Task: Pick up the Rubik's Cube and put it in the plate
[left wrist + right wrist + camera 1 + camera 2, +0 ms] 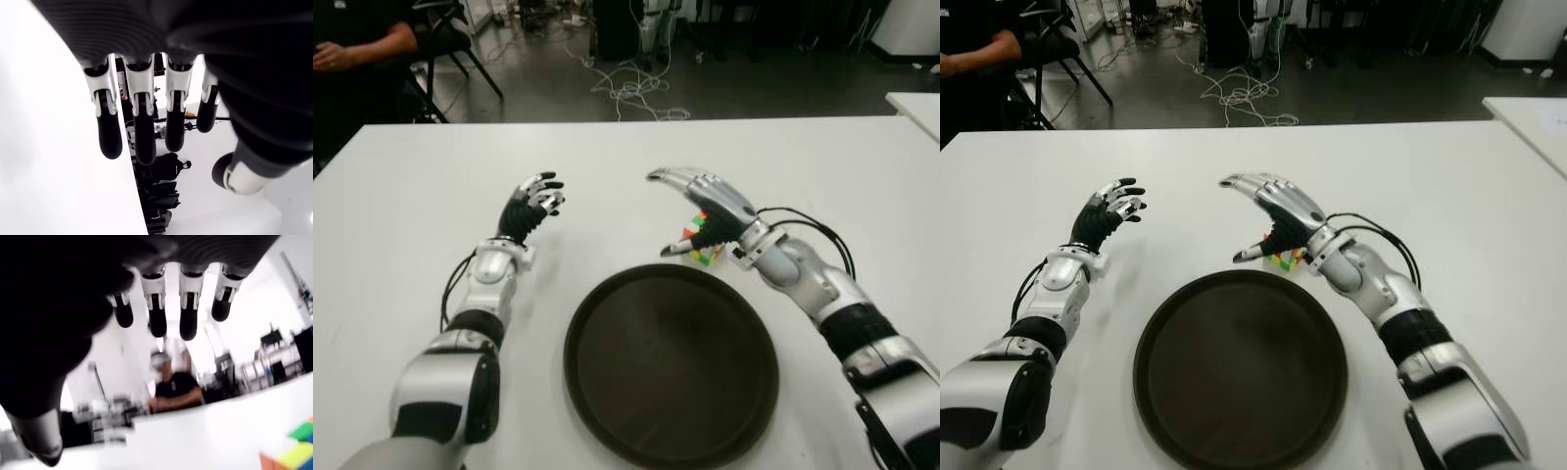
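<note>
Right hand [705,211], fingers spread and empty, arches over the multicoloured Rubik's Cube [702,247] — poised to grasp — beside the dark round plate's [607,304] far rim; left hand [536,201] idle, fingers relaxed.

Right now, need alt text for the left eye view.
The right hand, fingers open, hovers over the Rubik's Cube on the white table, just beyond a dark empty plate. The left hand is raised, empty, left of it.
</note>
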You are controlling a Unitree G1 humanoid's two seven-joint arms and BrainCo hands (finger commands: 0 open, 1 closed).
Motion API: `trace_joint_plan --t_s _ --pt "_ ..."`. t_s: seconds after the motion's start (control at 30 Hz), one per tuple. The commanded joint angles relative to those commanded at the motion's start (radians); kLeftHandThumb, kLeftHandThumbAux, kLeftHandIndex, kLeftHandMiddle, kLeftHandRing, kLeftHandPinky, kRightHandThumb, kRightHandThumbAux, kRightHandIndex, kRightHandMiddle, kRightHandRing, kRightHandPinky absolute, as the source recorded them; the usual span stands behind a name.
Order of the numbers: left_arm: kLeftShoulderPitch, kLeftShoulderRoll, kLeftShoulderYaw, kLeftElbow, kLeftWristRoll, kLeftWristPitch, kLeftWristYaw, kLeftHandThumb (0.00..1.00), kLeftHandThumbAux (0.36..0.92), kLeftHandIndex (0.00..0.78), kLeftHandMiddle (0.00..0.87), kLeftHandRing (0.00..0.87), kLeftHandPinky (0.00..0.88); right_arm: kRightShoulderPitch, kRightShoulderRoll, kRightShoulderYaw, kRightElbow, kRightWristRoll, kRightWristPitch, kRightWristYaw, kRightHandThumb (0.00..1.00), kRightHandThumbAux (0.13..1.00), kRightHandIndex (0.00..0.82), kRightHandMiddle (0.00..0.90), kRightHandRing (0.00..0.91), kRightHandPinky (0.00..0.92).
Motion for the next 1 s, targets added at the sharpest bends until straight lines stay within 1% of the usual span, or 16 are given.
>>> trace_joint_plan --t_s 0.2,0.37,0.5,0.73,0.8,1.0 --pt "0.002 0.002 -0.005 -0.001 0.004 -0.002 0.003 0.177 0.648 0.204 0.263 0.302 0.363 0.025 -0.008 -0.002 -0.067 -0.003 0.059 0.048 0.000 0.730 0.113 0.138 0.129 0.095" --pt "0.001 0.003 -0.007 0.000 0.007 0.002 0.004 0.180 0.661 0.199 0.261 0.299 0.358 0.035 -0.011 -0.003 -0.097 -0.007 0.088 0.064 0.000 0.747 0.113 0.141 0.132 0.099" --pt "0.001 0.004 -0.009 0.000 0.008 0.001 0.003 0.179 0.660 0.201 0.261 0.297 0.355 0.037 -0.016 -0.002 -0.112 -0.019 0.115 0.069 0.000 0.745 0.110 0.142 0.136 0.105" --pt "0.002 0.003 -0.011 -0.003 0.008 -0.005 0.005 0.169 0.662 0.212 0.267 0.298 0.353 0.040 -0.022 0.001 -0.127 -0.029 0.138 0.067 0.000 0.732 0.110 0.145 0.139 0.107" --pt "0.002 0.004 -0.012 -0.003 0.011 -0.008 0.009 0.171 0.670 0.216 0.274 0.302 0.354 0.039 -0.022 0.002 -0.128 -0.032 0.142 0.064 0.000 0.735 0.107 0.142 0.136 0.105" --pt "0.002 0.006 -0.019 -0.002 0.019 -0.009 0.019 0.166 0.672 0.210 0.268 0.299 0.355 0.039 -0.024 0.002 -0.129 -0.037 0.145 0.060 0.000 0.738 0.105 0.134 0.134 0.108"
